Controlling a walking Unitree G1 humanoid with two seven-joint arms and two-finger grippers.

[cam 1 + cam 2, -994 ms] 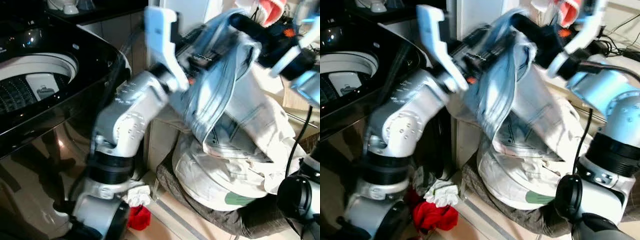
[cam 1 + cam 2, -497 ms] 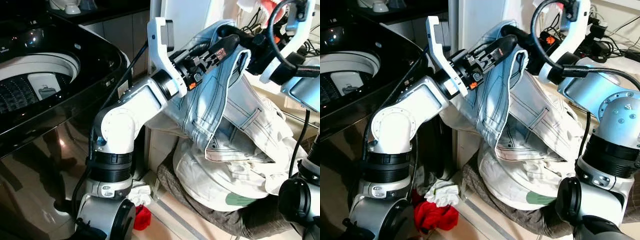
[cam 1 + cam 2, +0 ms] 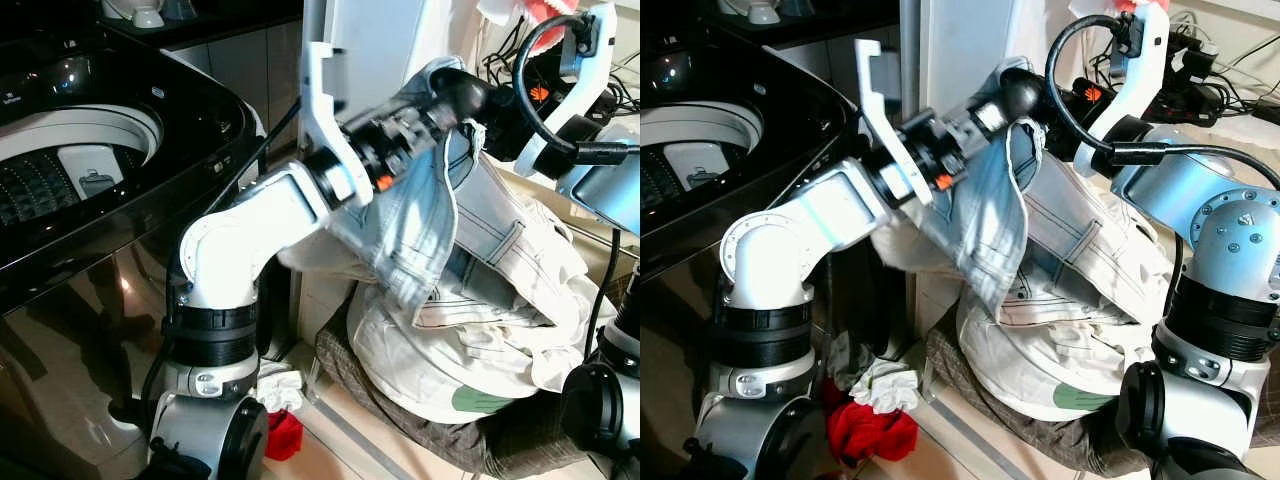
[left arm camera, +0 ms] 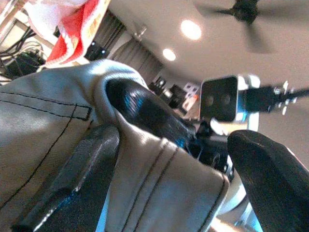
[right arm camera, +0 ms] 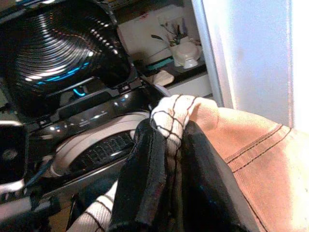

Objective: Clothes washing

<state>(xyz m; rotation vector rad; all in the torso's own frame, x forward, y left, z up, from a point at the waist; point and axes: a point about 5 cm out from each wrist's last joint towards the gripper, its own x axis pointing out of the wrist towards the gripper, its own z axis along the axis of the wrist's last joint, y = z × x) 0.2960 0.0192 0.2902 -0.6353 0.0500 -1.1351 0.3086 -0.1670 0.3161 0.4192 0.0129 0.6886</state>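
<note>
A pale blue denim garment (image 3: 420, 220) with dark stitching hangs lifted above a pile of white clothes (image 3: 460, 350) in a dark laundry basket (image 3: 400, 405). My right gripper (image 3: 468, 95) is shut on the garment's top edge, and its black fingers (image 5: 145, 179) pinch the stitched cloth. My left gripper (image 3: 440, 112) meets it from the left and is blurred. Its fingers (image 4: 72, 183) stand wide apart with the denim (image 4: 154, 183) draped between them. The top-loading washing machine (image 3: 150, 110) stands to the left with its drum (image 3: 60, 175) uncovered.
A red cloth (image 3: 280, 435) and a white cloth (image 3: 280, 388) lie on the floor at the machine's foot. A white cabinet (image 3: 380, 35) stands behind the garment. Cables (image 3: 505, 50) and a red-and-white cloth (image 3: 540, 15) sit at the back right.
The right gripper is still at the garment's top fold, close against the left gripper. The left wrist has shifted and is blurred. The hanging denim has sagged slightly.
</note>
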